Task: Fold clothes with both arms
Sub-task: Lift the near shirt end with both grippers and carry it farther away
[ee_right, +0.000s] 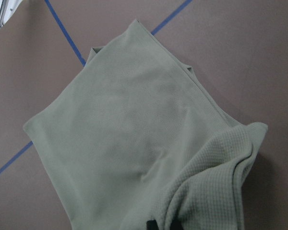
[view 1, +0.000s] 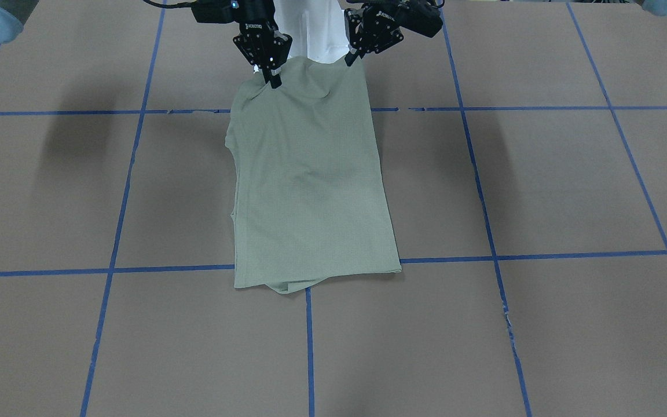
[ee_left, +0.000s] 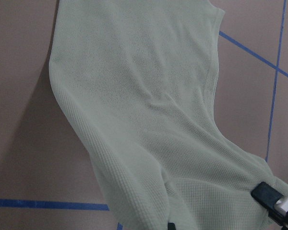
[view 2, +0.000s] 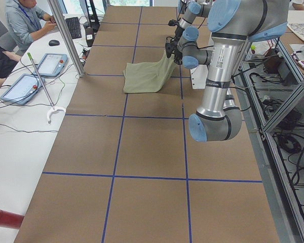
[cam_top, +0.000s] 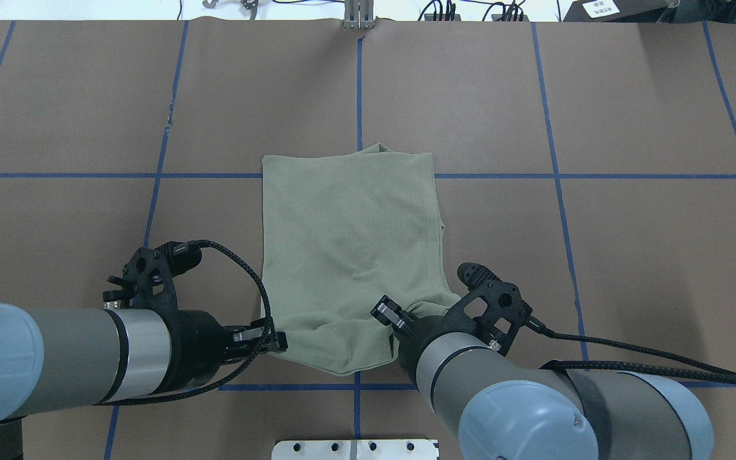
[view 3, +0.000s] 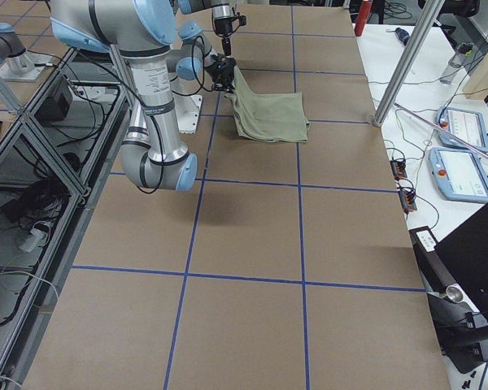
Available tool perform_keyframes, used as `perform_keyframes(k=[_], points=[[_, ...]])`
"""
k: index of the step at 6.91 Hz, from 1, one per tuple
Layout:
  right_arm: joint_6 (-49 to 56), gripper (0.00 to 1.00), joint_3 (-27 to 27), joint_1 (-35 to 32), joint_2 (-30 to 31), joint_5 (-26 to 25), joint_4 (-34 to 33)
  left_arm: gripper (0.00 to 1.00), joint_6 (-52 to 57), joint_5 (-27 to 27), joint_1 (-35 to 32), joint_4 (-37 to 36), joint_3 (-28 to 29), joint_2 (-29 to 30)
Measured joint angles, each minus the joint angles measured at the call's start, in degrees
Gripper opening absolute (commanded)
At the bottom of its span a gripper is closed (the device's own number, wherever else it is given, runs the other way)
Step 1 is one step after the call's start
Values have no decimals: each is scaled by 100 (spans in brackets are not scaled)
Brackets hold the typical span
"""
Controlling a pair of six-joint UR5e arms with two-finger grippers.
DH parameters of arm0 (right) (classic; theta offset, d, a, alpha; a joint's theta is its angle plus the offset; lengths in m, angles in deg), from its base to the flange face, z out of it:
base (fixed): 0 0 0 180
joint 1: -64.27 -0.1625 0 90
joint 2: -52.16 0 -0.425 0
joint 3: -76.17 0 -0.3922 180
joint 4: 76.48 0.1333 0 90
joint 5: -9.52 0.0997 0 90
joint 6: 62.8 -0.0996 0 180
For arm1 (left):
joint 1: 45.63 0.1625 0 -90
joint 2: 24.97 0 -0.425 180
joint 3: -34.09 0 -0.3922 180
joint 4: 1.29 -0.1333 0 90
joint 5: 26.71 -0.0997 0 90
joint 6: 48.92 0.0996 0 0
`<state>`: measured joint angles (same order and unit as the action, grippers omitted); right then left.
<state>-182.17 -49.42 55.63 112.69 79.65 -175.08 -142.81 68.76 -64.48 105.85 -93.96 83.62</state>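
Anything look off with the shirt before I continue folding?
Slightly: at the far edge of the shirt an under-layer pokes out past the top layer, so the fold is not flush. The left gripper and right gripper each pinch a near corner.

Broad stretches of the taped brown table (cam_top: pixel 598 255) are lying open on both sides of the shirt (cam_top: pixel 349 243) and beyond its far edge. Along the near edge the left arm (cam_top: pixel 74 361) and right arm (cam_top: pixel 521 409) are crowding in, with the left gripper (cam_top: pixel 278 340) and right gripper (cam_top: pixel 393 318) pinching the shirt's raised near corners. One black cable (cam_top: pixel 248 269) is looping beside the left wrist, and another (cam_top: pixel 662 361) is looping from the right wrist above the table. A white base plate (cam_top: pixel 355 449) is sitting between the arms.
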Motion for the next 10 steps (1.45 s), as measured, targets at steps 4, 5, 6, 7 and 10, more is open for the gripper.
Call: perform_keyframes(k=[4, 5, 6, 7, 10], points=[[418, 0, 1538, -993, -895, 449, 218, 0, 1018, 18, -1122, 33, 1695, 814], [445, 0, 2151, -1140, -1022, 504, 714, 0, 1127, 12, -1266, 110, 2182, 1000], [512, 0, 2716, -1266, -1106, 528, 1212, 0, 1213, 0, -1351, 320, 2649, 1119], [615, 0, 3117, -1366, -1179, 539, 1513, 0, 1255, -13, -1392, 605, 3051, 1175], [710, 75, 3842, -1630, -1551, 684, 1720, 74, 1342, -34, -1416, 1015, 3604, 1289]])
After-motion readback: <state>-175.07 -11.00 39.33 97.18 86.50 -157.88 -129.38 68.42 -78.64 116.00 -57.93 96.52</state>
